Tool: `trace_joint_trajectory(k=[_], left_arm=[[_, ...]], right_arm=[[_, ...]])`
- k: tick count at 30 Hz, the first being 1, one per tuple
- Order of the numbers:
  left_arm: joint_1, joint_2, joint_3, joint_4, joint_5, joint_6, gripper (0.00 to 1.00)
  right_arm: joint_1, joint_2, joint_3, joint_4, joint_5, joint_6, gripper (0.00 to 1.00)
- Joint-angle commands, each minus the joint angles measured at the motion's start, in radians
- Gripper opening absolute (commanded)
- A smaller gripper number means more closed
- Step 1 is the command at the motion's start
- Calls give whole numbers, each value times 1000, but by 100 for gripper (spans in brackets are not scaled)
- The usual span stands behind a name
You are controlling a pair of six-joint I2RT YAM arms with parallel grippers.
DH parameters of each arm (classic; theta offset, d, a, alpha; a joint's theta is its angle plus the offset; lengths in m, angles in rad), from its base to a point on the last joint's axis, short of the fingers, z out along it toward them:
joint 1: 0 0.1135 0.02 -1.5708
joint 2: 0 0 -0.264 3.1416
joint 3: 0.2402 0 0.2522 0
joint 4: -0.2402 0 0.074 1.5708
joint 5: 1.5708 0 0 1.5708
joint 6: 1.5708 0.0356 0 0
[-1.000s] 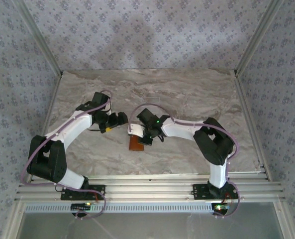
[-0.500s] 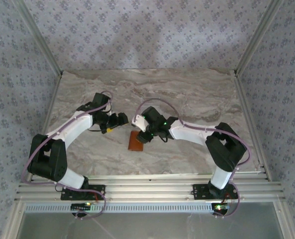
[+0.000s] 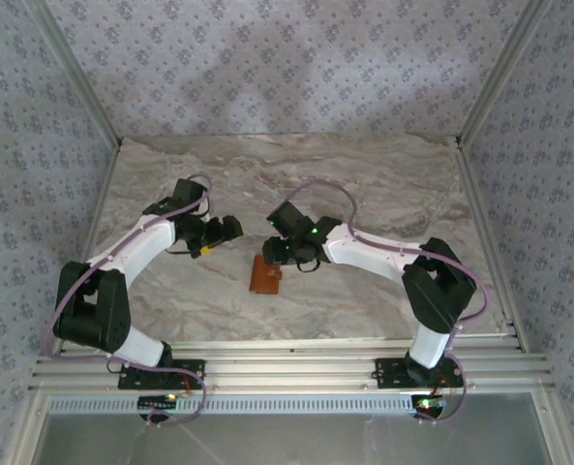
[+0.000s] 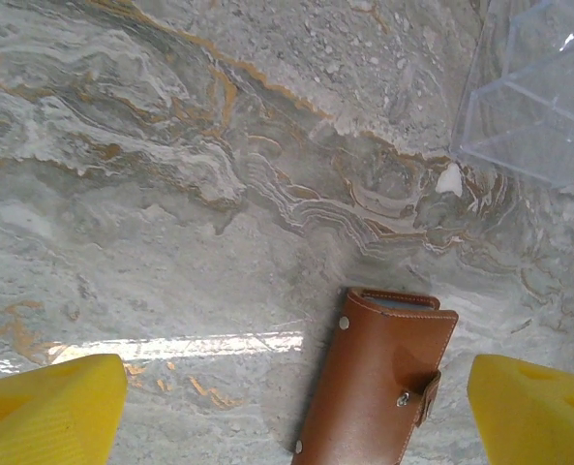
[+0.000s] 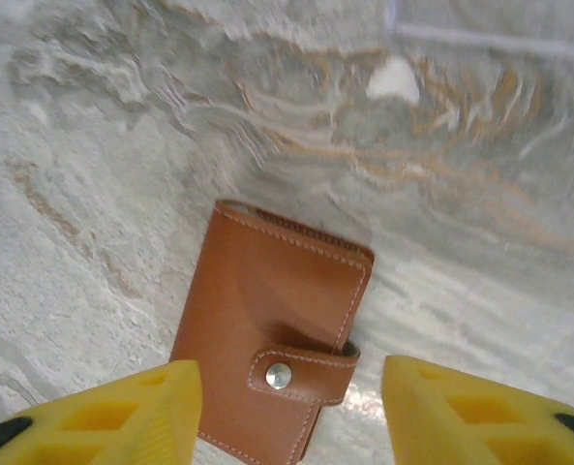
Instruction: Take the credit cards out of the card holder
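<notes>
Right wrist view: the right jaws stand part open and hold nothing, their yellow fingers (image 5: 93, 412) spread either side of the card holder (image 5: 267, 310). It lies flat and closed on the desk (image 5: 93, 145) beneath them, its strap tab (image 5: 301, 373) snapped shut. Left wrist view shows the left jaws wide apart and empty, fingers (image 4: 49, 407) above the same holder (image 4: 374, 378). It adds a clear plastic stand (image 4: 538, 97) farther off, which is no more than a blurred edge from the right wrist. Top external view places the holder (image 3: 265, 276) near the desk's middle, just under the right jaws, with the left jaws off to its left.
</notes>
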Motion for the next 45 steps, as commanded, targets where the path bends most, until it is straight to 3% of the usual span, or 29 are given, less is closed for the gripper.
trace_joint_trajectory(k=[1,7,14,19,24,35,39,45], left_arm=[[7,-10,0,-2,-2,24,92],[7,-22,-9,-8,0,27,92],[7,-25,-13,-3,6,24,92],[7,-22,-9,-5,9,24,92],[7,-21,-7,-5,10,23,92],[-21,-10,-1,-6,1,16,91],[-49,-2,-1,-10,11,8,90],[-90,3,-32,21,51,-5,83]], right_arm=[[9,82,63,-119,-5,158,57],[16,147,111,-144,-17,164,65],[14,155,103,-184,-23,163,60],[14,121,79,-188,-8,171,53],[10,94,57,-199,5,181,39],[4,90,25,-173,12,188,21],[1,67,12,-159,14,191,8],[2,1,-2,-98,19,183,3]])
